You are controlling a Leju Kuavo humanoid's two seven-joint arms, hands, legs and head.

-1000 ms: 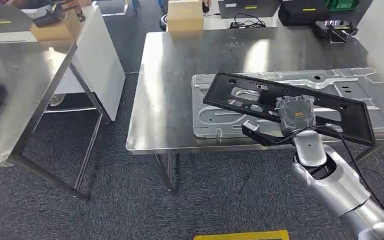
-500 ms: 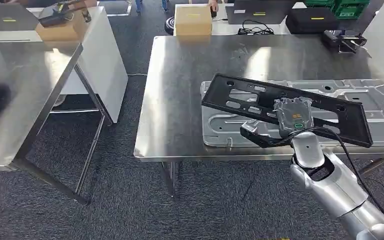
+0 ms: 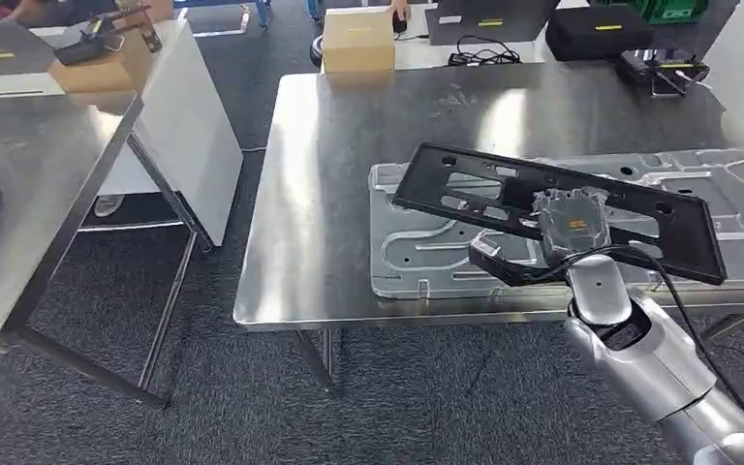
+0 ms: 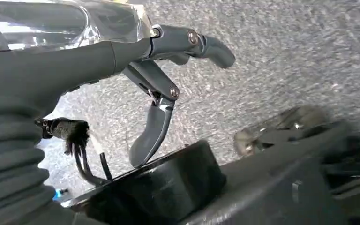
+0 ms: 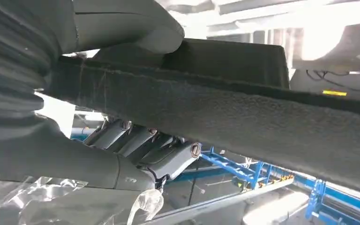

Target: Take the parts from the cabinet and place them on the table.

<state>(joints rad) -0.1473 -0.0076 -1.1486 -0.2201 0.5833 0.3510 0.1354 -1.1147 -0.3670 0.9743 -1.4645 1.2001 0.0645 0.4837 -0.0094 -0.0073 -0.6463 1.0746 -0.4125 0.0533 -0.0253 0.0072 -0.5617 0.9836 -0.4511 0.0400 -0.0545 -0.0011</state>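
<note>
Transport grip: right hand clamps long black plastic frame panel level, toward the steel table's three o'clock; left hand hangs open.

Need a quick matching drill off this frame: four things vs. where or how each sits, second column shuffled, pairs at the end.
Things:
1. black panel
2. silver stamped plate
3. cardboard box
4. left hand

States:
A. lying flat on the steel table
B. past the table's far edge
C. empty, fingers apart, over grey carpet
D. held in the right hand, above the plate

Pairs: 1-D, 2-A, 3-B, 4-C
</note>
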